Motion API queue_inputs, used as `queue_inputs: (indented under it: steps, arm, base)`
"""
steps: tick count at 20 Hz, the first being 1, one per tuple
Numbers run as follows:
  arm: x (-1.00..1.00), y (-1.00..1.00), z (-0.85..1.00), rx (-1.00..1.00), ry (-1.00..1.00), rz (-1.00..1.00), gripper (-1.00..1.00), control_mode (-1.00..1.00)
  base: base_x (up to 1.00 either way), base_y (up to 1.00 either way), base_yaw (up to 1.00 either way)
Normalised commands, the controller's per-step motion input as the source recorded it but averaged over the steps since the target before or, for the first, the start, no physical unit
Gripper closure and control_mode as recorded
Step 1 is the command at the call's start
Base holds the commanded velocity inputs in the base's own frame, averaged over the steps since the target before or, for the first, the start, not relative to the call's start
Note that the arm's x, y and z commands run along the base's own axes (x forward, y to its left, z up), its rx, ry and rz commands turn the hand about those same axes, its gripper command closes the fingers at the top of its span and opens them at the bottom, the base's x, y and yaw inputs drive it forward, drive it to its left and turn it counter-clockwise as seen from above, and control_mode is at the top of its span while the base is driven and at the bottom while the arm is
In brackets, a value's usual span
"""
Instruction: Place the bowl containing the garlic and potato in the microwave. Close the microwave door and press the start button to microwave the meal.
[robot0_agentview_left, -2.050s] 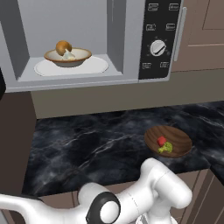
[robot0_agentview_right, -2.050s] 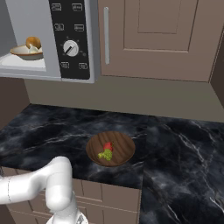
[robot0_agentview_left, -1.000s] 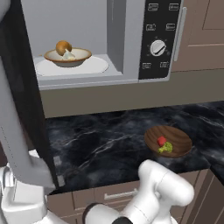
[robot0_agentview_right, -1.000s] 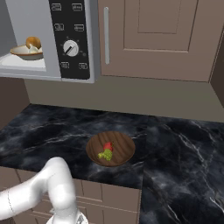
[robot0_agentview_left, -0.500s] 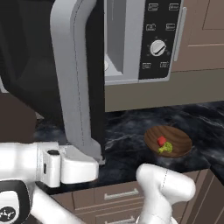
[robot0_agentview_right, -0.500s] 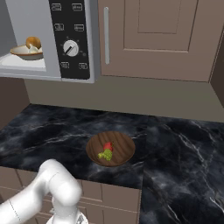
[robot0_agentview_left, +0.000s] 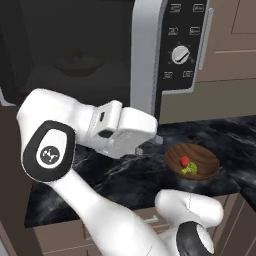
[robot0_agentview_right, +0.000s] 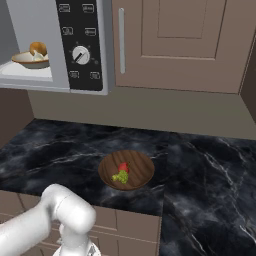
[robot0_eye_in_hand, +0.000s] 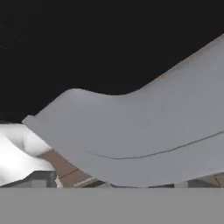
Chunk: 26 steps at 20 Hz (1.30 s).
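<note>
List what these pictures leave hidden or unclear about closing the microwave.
- Pincer: in the left base view the white hand blocks all but the tips of its fingers; they are open.
- Grey-framed microwave door with dark window: its top is cut off by the left base view's edge; whether it is latched is unclear.
- Shallow tan bowl with orange-brown potato: dim behind the door glass in the left view.
- Pale garlic lump: too small to tell apart.

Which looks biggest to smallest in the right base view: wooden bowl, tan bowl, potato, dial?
1. Wooden bowl, though it sits nearer the camera.
2. Tan bowl, partly cut off by the frame edge.
3. Potato and dial look alike; no ranking.
</note>
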Motion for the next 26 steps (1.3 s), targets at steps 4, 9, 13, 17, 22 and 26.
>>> queue_inputs:
  steps: [4,9,13,17,22,26]
  arm:
    - [0.66,-0.89,0.96,0.19,0.43,0.13,-1.00,-1.00]
    - [0.87,-0.91,0.69,0.26,0.21,0.26,-1.00,-1.00]
    - [1.00,-0.81,0.19,0.35,0.01,0.35,-1.00,-1.00]
    - [1.00,-0.63,0.00,0.39,-0.11,0.39,-1.00,-1.00]
    - [1.00,-0.28,0.00,0.36,-0.29,0.37,-1.00,-1.00]
    - [1.00,-0.03,-0.24,0.28,-0.58,0.30,-1.00,-1.00]
  base:
    - [0.00,0.00,0.00]
    - [0.00,0.00,0.00]
    - [0.00,0.00,0.00]
    - [0.00,0.00,0.00]
    - [0.00,0.00,0.00]
    - [0.00,0.00,0.00]
